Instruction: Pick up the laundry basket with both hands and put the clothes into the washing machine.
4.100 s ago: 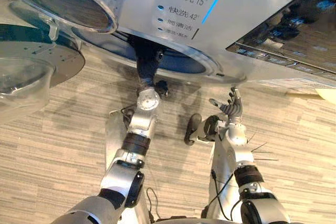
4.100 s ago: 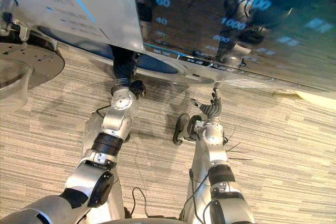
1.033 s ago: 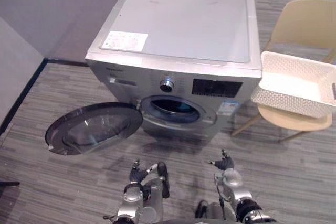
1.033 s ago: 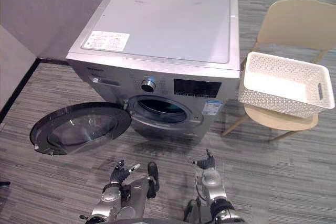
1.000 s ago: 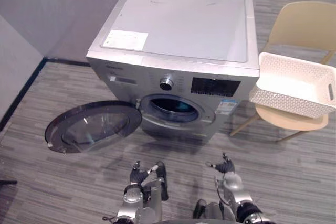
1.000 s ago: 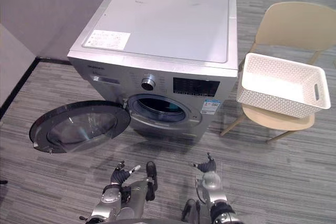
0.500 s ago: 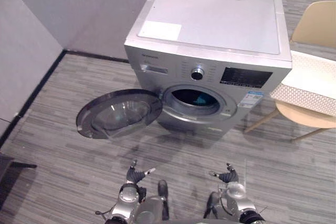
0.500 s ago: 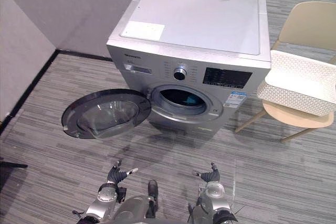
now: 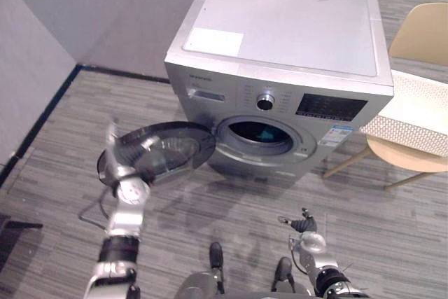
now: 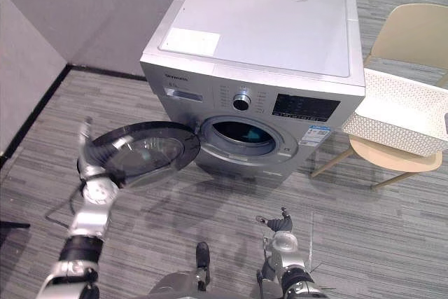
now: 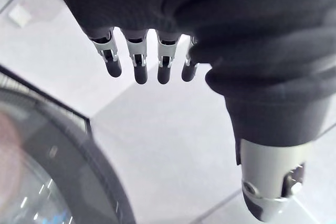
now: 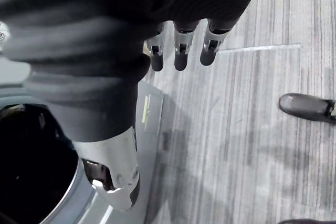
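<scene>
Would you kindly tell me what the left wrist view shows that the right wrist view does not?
The left wrist view gives the left robot hand, fingers straight and empty, with the open door, its dark rim and glass, past it. The right wrist view gives the right robot hand, fingers relaxed and empty, over the striped floor, with the washing machine front and its dark drum opening beside the thumb. Shared: an open, empty hand close to part of the machine.

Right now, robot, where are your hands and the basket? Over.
Left hand open at open washer door. Right hand open, low. Laundry basket on chair beside washer.
</scene>
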